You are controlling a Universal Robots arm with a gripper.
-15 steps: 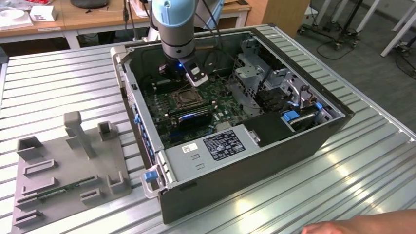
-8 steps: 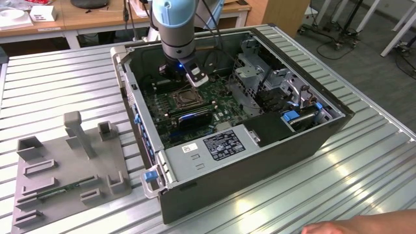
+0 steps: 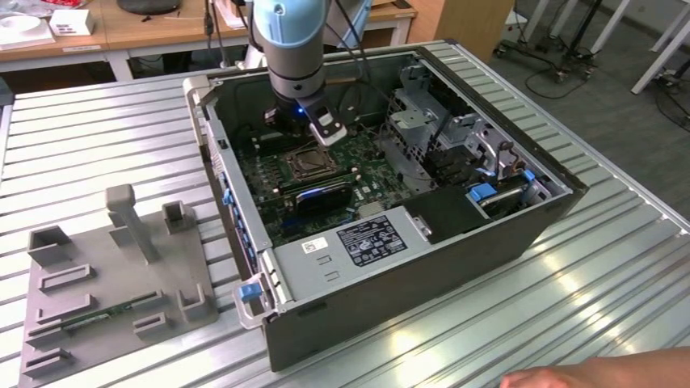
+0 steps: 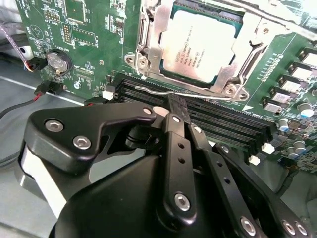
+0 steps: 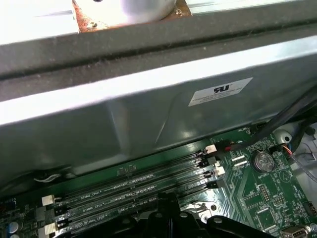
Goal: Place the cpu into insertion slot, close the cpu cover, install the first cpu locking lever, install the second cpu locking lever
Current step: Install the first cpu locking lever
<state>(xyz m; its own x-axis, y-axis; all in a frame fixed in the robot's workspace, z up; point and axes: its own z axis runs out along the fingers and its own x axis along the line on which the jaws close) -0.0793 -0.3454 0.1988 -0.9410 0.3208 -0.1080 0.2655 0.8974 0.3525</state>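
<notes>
Reaching point: the claw (image 4: 172,106) hangs low inside the open computer case (image 3: 431,267), over the green motherboard (image 4: 94,29), its tips just beside the socket edge that faces the memory slots (image 4: 233,121).
Claw state: the two black fingers (image 4: 174,148) are drawn together with no gap visible and nothing seen between them; in the first wrist view they meet along a thin seam.
Cpu: the cpu (image 4: 200,42) sits in the insertion slot (image 3: 305,164), its silver-grey top facing up.
Cpu cover: the cpu cover (image 4: 153,34) appears to lie flat, framing the chip through its square cut-out.
Locking lever: a thin wire locking lever (image 4: 198,94) runs along the socket side nearest the claw, between the socket and the memory slots; whether its end is hooked under its catch cannot be told.
Step in hand (judged): seating the first lever.
Technique (judged): press with the closed tips on the wire itself, not on the cover or the memory slots; push down and sideways in one smooth sweep so the wire slips under its hook; keep the force light, since the chip lies directly beneath the frame.
Surroundings: the case rests on a ribbed metal table (image 3: 97,137) beside a grey fixture tray (image 3: 108,267); a person's hand (image 3: 603,376) is at the table's near edge.
</notes>
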